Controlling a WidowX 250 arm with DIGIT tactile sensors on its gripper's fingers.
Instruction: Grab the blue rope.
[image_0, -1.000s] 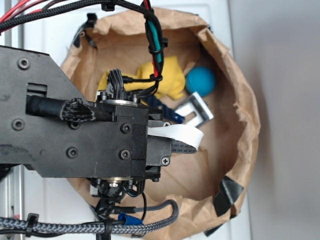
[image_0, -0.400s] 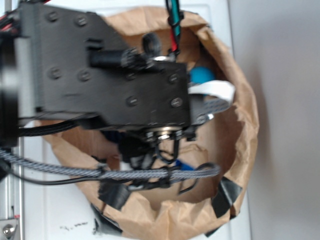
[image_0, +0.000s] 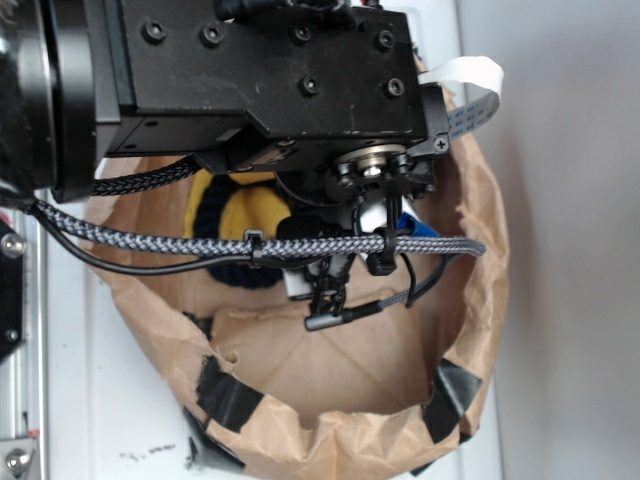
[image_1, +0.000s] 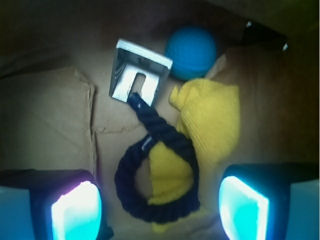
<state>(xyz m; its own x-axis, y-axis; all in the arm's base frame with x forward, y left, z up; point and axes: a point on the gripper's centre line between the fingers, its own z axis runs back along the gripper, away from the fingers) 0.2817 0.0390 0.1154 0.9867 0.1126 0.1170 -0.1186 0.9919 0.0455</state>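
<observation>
The blue rope (image_1: 125, 182) is a thick dark navy cord curled into a loop on the brown paper, partly lying over a yellow cloth (image_1: 212, 120). One end reaches up to a metal bracket (image_1: 137, 75). My gripper (image_1: 159, 210) hangs open above the loop. Its glowing cyan pads (image_1: 75, 212) stand either side of the loop, with nothing held between them. In the exterior view the arm covers most of the scene. There, a piece of the rope (image_0: 258, 277) and cloth (image_0: 245, 210) shows below the wrist.
A teal-blue ball (image_1: 191, 52) rests behind the bracket, touching the cloth's far edge. Everything lies inside a crumpled brown paper bag (image_0: 330, 380) with raised, taped walls. Braided cables (image_0: 300, 245) from the arm cross over the bag.
The arm has swung from the bag's near-left side to its far side. It now sits over the cloth and rope and hides the ball and bracket in the exterior view.
</observation>
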